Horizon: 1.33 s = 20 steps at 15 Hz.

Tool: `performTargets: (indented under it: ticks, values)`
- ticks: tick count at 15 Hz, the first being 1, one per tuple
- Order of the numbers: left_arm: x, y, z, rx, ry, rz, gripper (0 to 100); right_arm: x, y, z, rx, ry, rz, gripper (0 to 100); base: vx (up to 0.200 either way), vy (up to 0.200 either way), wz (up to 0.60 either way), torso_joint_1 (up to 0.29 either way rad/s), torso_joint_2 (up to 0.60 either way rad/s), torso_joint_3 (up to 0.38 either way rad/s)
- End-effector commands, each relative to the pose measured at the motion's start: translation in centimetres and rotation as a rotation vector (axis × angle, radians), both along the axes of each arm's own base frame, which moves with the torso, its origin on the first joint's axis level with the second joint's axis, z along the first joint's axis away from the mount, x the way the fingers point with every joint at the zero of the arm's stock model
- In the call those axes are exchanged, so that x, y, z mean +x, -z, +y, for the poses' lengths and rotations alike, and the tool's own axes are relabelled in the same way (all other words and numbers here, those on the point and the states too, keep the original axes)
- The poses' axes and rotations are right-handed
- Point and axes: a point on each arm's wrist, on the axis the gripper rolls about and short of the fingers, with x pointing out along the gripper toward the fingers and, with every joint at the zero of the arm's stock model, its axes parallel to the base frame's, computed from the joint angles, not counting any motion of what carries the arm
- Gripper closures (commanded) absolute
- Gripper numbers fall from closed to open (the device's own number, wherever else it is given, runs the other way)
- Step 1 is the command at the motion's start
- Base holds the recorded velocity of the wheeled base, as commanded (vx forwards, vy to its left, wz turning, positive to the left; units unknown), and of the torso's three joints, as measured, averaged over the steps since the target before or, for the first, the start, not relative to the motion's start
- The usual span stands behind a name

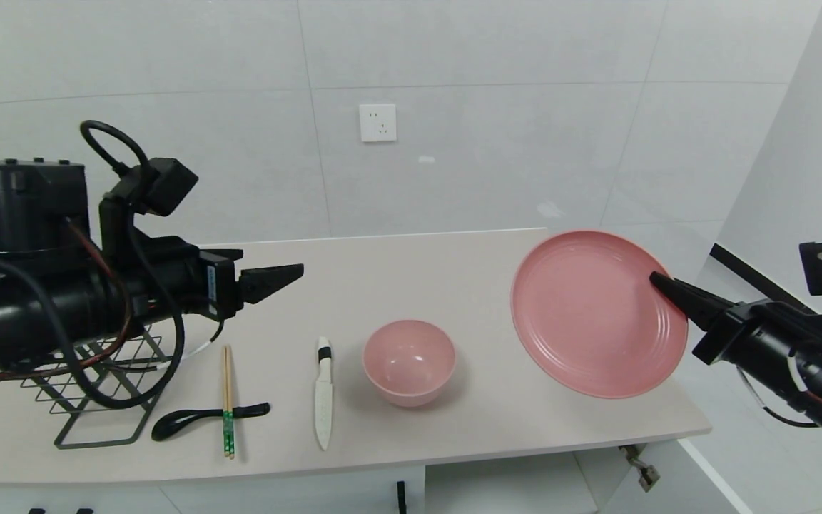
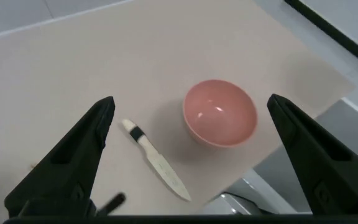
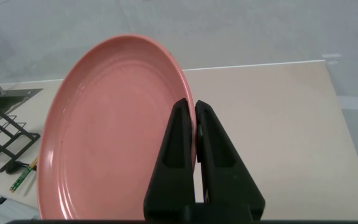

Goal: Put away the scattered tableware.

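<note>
Right gripper pinching pink plate by its rim at three o'clock, left gripper hanging wide open at nine o'clock

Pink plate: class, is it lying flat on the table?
No, the pink plate is held tilted, its rim clamped in the right gripper.

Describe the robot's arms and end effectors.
The left arm and right arm are black tubes draped with black cables; the left adds reddish wires. The left end effector and right end effector have black wedge-shaped fingers tapering to points.
</note>
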Motion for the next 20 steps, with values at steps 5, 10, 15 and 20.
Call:
performTargets:
  ticks: [5,10,15,20]
  values:
    - [4.2,4.5,-1.8,0.114,0.077,0.066,0,0.0,0.1,0.0,-0.002,-0.001,0.005,100,0.000,0.000,0.00,0.000,0.00,0.000]
    - [5.3,7.5,-3.5,0.130,0.203,0.121,0,0.1,0.4,0.2,-0.004,-0.008,0.019,100,0.000,0.000,0.00,0.000,0.00,0.000]
    - [8.2,11.8,-4.5,0.149,0.197,0.196,0,0.1,0.9,0.3,-0.010,-0.015,0.041,100,0.000,0.000,0.00,0.000,0.00,0.000]
    - [9.4,14.0,-5.1,0.155,0.206,0.214,0,0.1,1.1,0.3,-0.011,-0.012,0.052,100,0.000,0.000,0.00,0.000,0.00,0.000]
